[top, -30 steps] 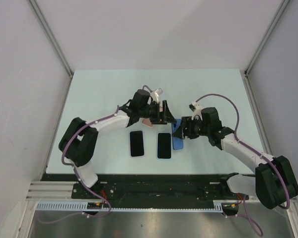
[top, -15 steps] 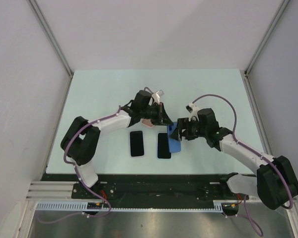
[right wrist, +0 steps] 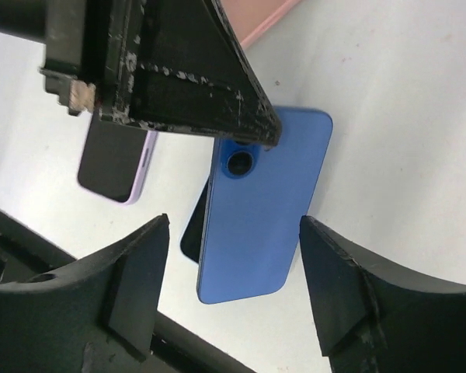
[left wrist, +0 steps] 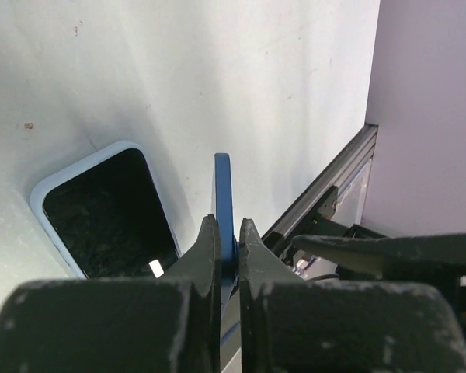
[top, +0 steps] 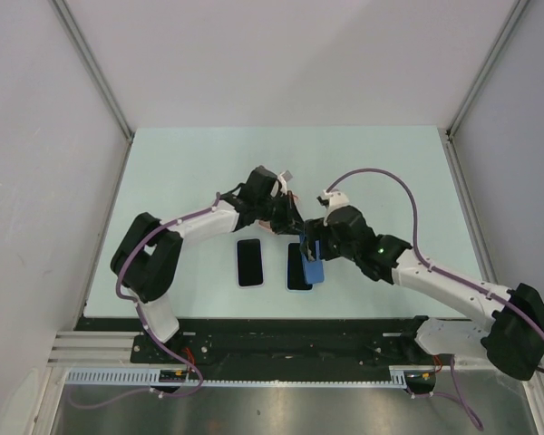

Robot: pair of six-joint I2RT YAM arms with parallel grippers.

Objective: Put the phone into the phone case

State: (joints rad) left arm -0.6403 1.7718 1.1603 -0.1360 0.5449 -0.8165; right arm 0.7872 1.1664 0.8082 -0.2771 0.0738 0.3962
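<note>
The left gripper [left wrist: 227, 233] is clamped on one end of the blue case [left wrist: 223, 186]. It holds the case tilted, long axis running toward the near edge of the tabletop [top: 163, 181], just over the phone [left wrist: 109, 210], which lies flat there at mid-width. The right gripper [right wrist: 233, 225], jaws apart, straddles the case without touching it. Its wrist view shows a camera cutout [right wrist: 238, 163], while the left wrist view shows only a thin rim, so it is probably a case.

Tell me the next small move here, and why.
Probably close the right gripper on the blue case, across its long sides. Its open fingers straddle it, while the left gripper pinches only its top edge by the camera hole, leaving it tilted over the phone; a second hold should steady it.
</note>
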